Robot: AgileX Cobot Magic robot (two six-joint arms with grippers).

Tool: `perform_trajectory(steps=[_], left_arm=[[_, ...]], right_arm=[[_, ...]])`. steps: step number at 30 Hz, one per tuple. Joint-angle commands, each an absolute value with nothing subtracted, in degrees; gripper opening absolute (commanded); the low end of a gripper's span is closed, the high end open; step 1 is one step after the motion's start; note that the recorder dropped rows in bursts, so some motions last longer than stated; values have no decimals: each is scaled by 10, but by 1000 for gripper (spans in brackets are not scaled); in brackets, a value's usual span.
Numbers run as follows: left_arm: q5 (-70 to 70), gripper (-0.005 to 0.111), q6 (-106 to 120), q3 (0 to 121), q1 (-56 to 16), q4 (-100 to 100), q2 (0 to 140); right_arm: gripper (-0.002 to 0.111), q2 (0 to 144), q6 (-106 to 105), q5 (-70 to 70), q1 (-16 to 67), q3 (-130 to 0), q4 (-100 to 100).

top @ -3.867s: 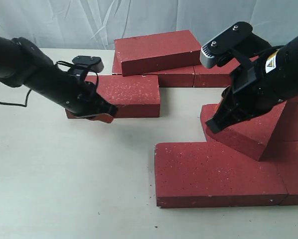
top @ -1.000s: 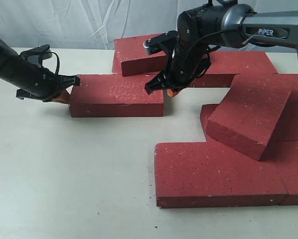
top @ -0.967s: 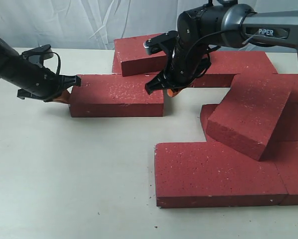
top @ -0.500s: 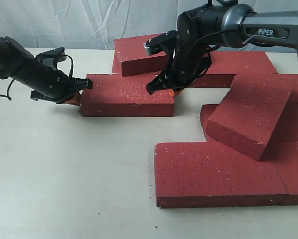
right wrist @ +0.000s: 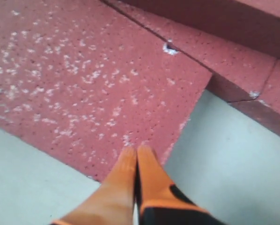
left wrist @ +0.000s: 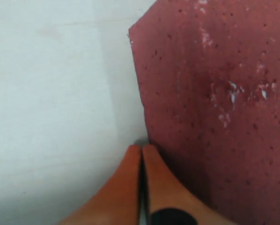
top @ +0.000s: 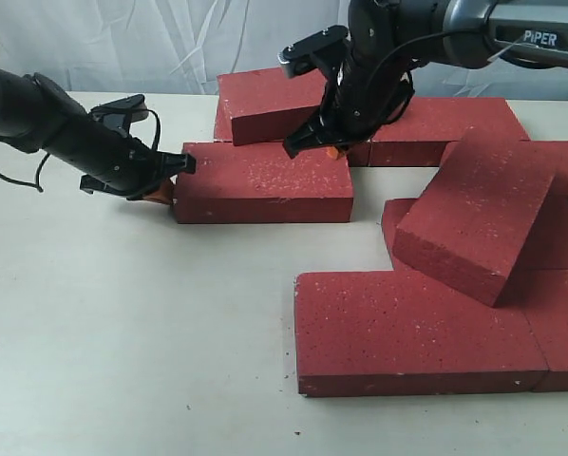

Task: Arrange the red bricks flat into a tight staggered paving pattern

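Several red bricks lie on the pale table (top: 123, 332). One loose brick (top: 263, 180) lies flat left of centre. My left gripper (top: 165, 187) is shut, its orange fingertips pressed against that brick's left end; the left wrist view shows the gripper (left wrist: 141, 149) at the brick's (left wrist: 215, 93) edge. My right gripper (top: 333, 150) is shut and empty, hovering at the same brick's far right corner. In the right wrist view the gripper (right wrist: 136, 151) sits over the speckled brick (right wrist: 84, 75) near its corner.
One brick (top: 279, 100) rests on top of the back row (top: 455, 128). A tilted brick (top: 474, 223) leans on others at the right. A large flat brick (top: 407, 328) lies in front, with another (top: 564, 332) beside it. Bare table spreads left and front.
The left gripper has moved right, and the loose brick has slid right with it, toward the other bricks. The right gripper has shifted back and slightly right, staying at the brick's far corner.
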State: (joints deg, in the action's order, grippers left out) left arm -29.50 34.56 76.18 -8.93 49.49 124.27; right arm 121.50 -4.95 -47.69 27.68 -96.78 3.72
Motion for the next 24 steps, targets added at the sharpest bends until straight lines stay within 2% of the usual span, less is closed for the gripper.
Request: perform_trajectory(steps=[1,6,15,24], left_arm=[[-300,0,347,766,-93,501,1247],[-303,0,347,766,-93,505,1247],[-309,0,352,766,-93,519,1247],[-311,0,352,766,-94,525,1247]], right_arm=[[-1,1210,-189,-515,274,-971,-128],[-1,1214,-259,-525,274,-971,-213],[-1,1246,-301,-601,274,-971,-225],[-1,1273,-303,-561,274,-971,-183]])
